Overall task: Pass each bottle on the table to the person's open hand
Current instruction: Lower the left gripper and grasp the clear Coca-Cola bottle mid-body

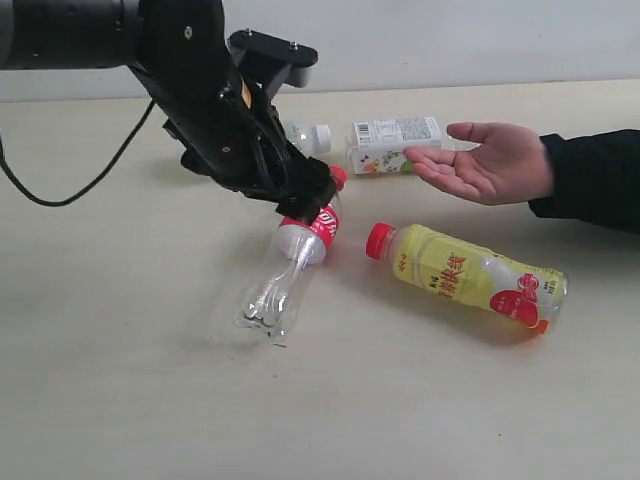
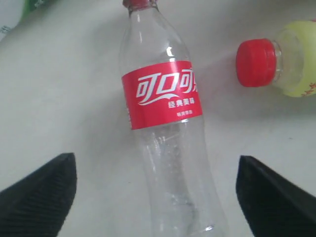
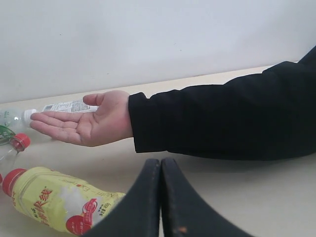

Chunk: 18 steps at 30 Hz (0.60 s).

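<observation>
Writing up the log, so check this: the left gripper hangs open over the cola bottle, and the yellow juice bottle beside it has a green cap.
One error: the cap of the yellow juice bottle is red, not green, as the left wrist view shows. The left gripper does hang open over the cola bottle.
</observation>
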Motion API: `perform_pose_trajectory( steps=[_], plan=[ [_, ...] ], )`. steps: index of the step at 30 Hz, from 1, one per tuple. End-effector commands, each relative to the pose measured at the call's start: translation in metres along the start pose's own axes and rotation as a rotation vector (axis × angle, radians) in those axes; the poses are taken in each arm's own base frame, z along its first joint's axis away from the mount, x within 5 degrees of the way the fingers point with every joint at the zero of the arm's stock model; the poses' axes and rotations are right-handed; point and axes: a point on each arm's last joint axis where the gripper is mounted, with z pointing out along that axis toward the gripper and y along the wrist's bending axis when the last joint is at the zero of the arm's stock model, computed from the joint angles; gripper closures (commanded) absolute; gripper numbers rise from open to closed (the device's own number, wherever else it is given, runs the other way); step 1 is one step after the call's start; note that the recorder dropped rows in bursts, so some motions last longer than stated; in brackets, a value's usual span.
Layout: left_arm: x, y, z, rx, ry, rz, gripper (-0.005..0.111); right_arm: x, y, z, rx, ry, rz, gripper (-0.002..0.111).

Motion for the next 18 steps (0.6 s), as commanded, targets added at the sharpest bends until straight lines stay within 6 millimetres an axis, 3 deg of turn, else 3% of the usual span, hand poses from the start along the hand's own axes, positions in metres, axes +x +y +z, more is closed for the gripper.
perform_pose_trajectory(
  steps=[1, 4, 18],
  plan=[
    [-0.002, -0.006, 0.020, 0.040, -0.001, -0.045, 0.024, 0.000, -0.001, 0.000, 0.008, -0.011, -0.008, 0.108],
    [-0.001, -0.006, 0.035, 0.041, 0.015, -0.051, 0.029, 0.000, -0.001, 0.000, 0.008, -0.011, -0.008, 0.108],
    [0.010, -0.006, 0.084, 0.030, 0.082, -0.049, 0.028, 0.000, -0.001, 0.000, 0.008, -0.011, -0.008, 0.108]
  ],
)
